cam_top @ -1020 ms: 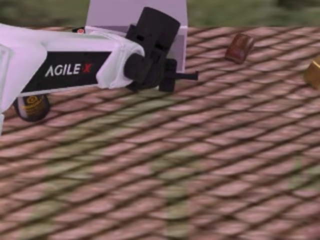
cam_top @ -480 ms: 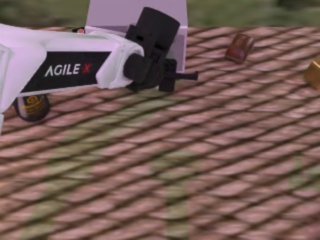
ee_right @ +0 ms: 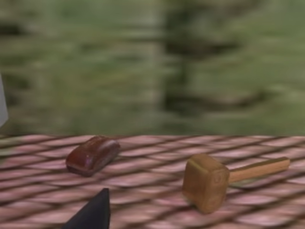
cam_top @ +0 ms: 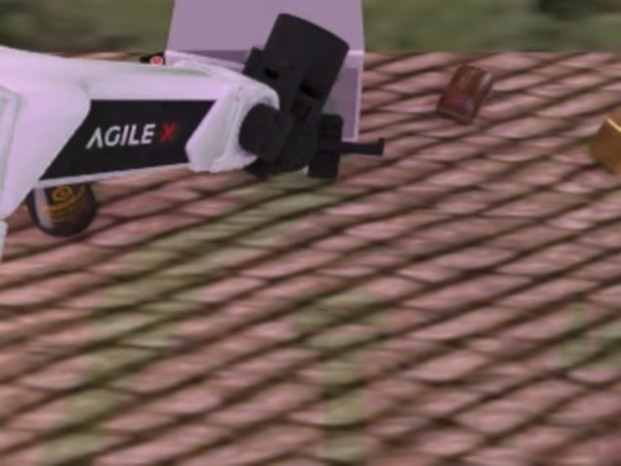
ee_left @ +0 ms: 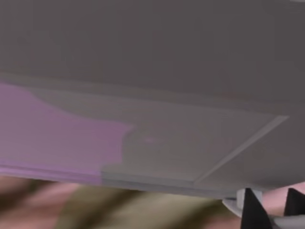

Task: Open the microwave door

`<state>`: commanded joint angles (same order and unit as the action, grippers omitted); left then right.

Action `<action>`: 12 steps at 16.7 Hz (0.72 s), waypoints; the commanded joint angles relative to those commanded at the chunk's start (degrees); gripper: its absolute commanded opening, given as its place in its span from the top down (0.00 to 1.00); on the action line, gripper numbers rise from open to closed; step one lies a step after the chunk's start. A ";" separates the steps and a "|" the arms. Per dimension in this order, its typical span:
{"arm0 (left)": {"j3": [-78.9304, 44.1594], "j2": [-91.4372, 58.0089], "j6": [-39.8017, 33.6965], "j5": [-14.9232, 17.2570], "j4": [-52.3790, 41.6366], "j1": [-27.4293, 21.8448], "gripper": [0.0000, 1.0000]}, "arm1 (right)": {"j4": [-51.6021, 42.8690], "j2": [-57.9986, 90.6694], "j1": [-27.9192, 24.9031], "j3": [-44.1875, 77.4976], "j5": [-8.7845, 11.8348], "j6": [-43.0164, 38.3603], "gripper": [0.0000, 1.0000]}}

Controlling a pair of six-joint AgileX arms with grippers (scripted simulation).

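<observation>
The pale lavender microwave (cam_top: 223, 24) stands at the table's far edge, left of centre. My left arm reaches across from the left, and my left gripper (cam_top: 364, 148) sits at the microwave's front right corner, pointing right. In the left wrist view the microwave door (ee_left: 157, 143) with its greyish window fills the frame. A purple patch shows at one side of it. The slim silver handle (ee_left: 248, 196) lies between the two dark fingertips (ee_left: 252, 214), which stand close together on it. My right gripper is outside the top view.
A brown rounded block (cam_top: 464, 93) lies right of the microwave. A wooden mallet (ee_right: 209, 181) rests at the far right, beside that block (ee_right: 93, 155). A dark round object (cam_top: 60, 206) sits under my left arm. One right fingertip (ee_right: 95, 212) shows alone above the table.
</observation>
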<state>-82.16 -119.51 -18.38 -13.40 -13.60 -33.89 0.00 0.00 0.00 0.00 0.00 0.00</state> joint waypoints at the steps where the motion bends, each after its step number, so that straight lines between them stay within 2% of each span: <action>1: 0.00 0.00 0.00 0.00 0.00 0.00 1.00 | 0.00 0.00 0.00 0.00 0.00 0.00 0.00; 12: 3.82 2.43 3.49 2.78 2.18 0.77 1.00 | 0.00 0.00 0.00 0.00 0.00 0.00 0.00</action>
<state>-78.34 -117.08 -14.89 -10.62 -11.42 -33.11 0.00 0.00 0.00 0.00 0.00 0.00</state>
